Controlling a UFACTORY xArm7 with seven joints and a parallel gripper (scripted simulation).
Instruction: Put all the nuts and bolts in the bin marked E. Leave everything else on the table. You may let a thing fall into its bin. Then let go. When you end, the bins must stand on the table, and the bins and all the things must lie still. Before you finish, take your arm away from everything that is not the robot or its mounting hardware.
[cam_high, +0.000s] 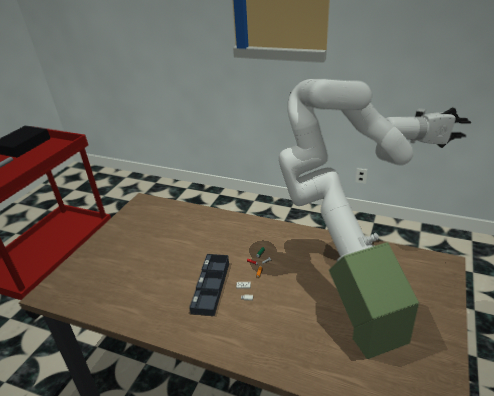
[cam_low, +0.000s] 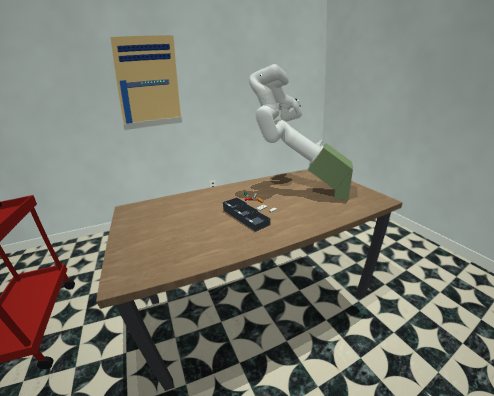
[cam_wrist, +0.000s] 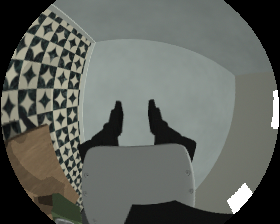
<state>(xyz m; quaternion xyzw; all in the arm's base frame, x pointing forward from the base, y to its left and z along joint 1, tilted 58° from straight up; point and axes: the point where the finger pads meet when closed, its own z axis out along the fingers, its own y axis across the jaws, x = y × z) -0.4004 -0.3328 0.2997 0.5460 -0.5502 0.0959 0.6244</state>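
My gripper (cam_high: 467, 128) (cam_wrist: 135, 107) is raised far right of the bins, pointing away from the table. Its fingers stand partly apart with nothing between them. A grey bolt-like piece (cam_high: 269, 259) (cam_low: 255, 195) lies on the table between a green piece (cam_high: 260, 252) and an orange piece (cam_high: 259, 272). A red piece (cam_high: 252, 261) lies just left of it. The black three-compartment bin unit (cam_high: 203, 312) (cam_low: 240, 218) stands left of them. Its small labels are too blurred to read, so bin E cannot be told. No nut can be made out.
A white speckled piece (cam_high: 243, 285) (cam_low: 262, 207) and a small white piece (cam_high: 247, 297) (cam_low: 273, 210) lie right of the bins. The green arm base (cam_high: 380, 285) (cam_low: 330, 167) stands at the table's right. A red cart (cam_high: 60, 240) stands beyond the table's left side.
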